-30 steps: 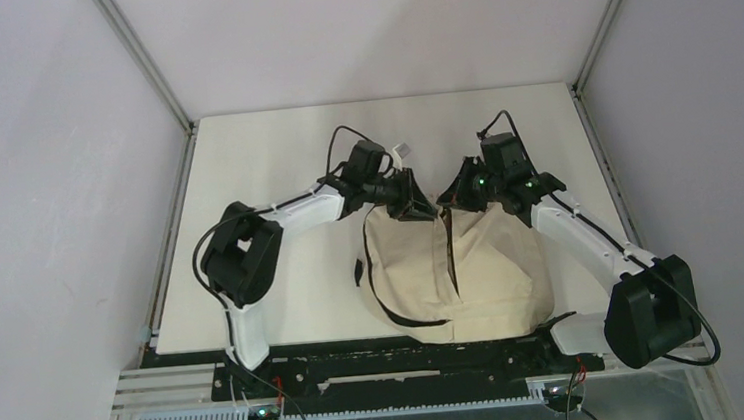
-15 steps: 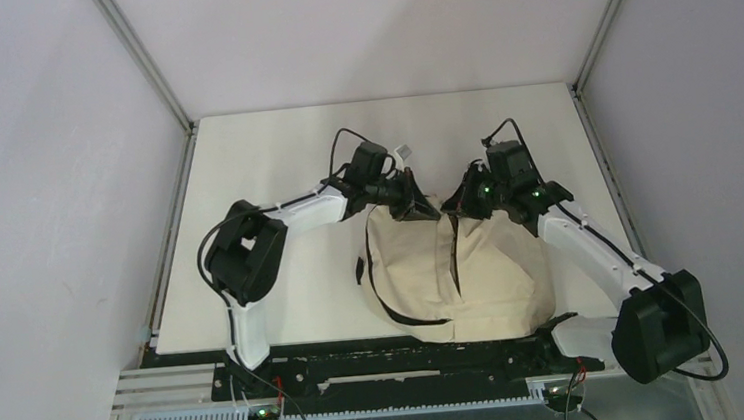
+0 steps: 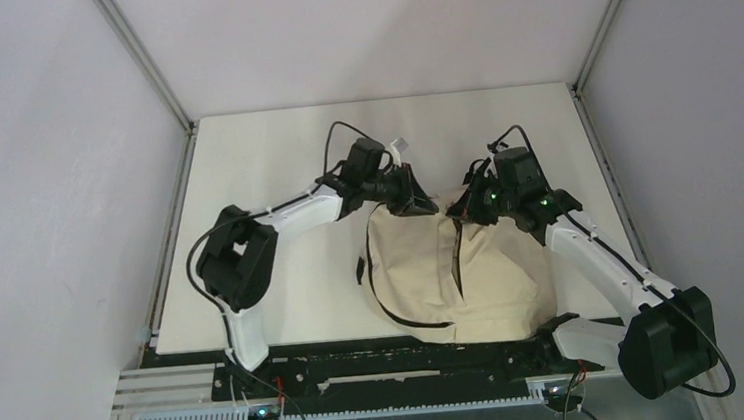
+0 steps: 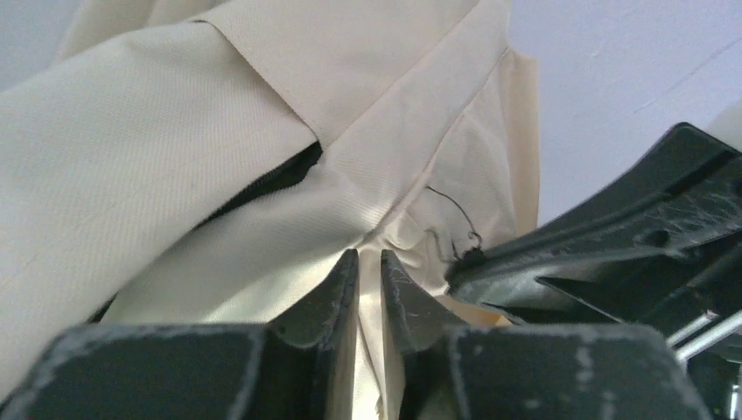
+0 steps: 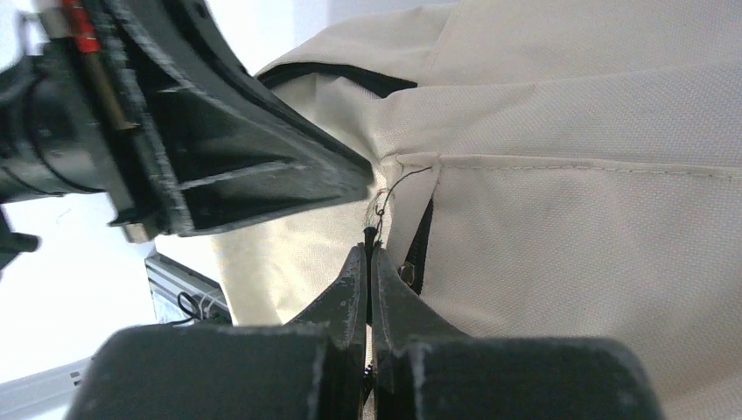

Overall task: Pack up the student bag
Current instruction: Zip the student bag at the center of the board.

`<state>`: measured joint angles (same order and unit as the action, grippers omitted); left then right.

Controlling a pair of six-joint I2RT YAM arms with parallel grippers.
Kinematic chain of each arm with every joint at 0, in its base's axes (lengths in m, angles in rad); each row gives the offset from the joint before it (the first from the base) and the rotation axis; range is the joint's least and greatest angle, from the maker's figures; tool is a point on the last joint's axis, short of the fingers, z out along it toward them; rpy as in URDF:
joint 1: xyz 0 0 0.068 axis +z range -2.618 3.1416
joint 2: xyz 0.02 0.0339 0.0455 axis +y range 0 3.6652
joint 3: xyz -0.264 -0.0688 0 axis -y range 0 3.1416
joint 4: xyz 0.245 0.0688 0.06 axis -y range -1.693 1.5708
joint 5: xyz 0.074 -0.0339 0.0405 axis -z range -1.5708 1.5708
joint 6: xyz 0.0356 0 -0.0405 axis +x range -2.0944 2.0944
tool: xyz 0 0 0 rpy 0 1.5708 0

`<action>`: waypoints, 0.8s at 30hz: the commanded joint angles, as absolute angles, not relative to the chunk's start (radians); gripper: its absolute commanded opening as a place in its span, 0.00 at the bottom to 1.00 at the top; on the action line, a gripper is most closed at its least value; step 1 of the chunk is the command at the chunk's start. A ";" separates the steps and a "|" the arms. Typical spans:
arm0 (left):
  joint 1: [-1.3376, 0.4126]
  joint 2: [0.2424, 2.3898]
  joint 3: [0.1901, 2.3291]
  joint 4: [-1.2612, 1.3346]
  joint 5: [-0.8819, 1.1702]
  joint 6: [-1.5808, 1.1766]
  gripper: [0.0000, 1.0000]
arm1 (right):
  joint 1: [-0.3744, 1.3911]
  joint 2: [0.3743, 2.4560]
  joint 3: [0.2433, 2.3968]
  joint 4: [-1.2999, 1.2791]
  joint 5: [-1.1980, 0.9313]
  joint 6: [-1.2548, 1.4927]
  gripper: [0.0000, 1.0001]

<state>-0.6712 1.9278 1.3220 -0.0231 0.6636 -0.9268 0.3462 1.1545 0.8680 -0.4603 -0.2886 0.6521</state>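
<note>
The cream student bag (image 3: 494, 276) lies on the table near the front, its black zipper (image 3: 456, 264) running down the middle. My left gripper (image 3: 420, 203) is slightly open and empty, just above the bag's cream fabric (image 4: 367, 262) at its far top edge. My right gripper (image 3: 466, 208) is shut on the black zipper pull cord (image 5: 371, 241), just beside the zipper slider (image 5: 408, 273). The two grippers stand close together at the bag's top. In the left wrist view the right gripper's finger (image 4: 604, 254) shows at the right.
The white table (image 3: 274, 167) reaches back and left of the bag. A black strap (image 3: 380, 295) loops along the bag's left side. Metal frame posts (image 3: 140, 58) stand at the back corners. Grey walls close in both sides.
My right gripper has moved slightly right and toward the front along the zipper line, and its arm has swung outward. My left gripper has stayed slightly open and empty in about the same place.
</note>
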 commanded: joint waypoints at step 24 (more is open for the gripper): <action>-0.678 1.909 1.685 -0.512 0.720 0.432 0.71 | 0.307 1.131 0.864 -0.481 -0.375 0.609 0.00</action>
<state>-0.6590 1.9228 1.6730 -0.4931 0.6605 0.1959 0.3145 1.1542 0.8665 -0.4671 -0.3401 0.6258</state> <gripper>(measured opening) 0.707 0.009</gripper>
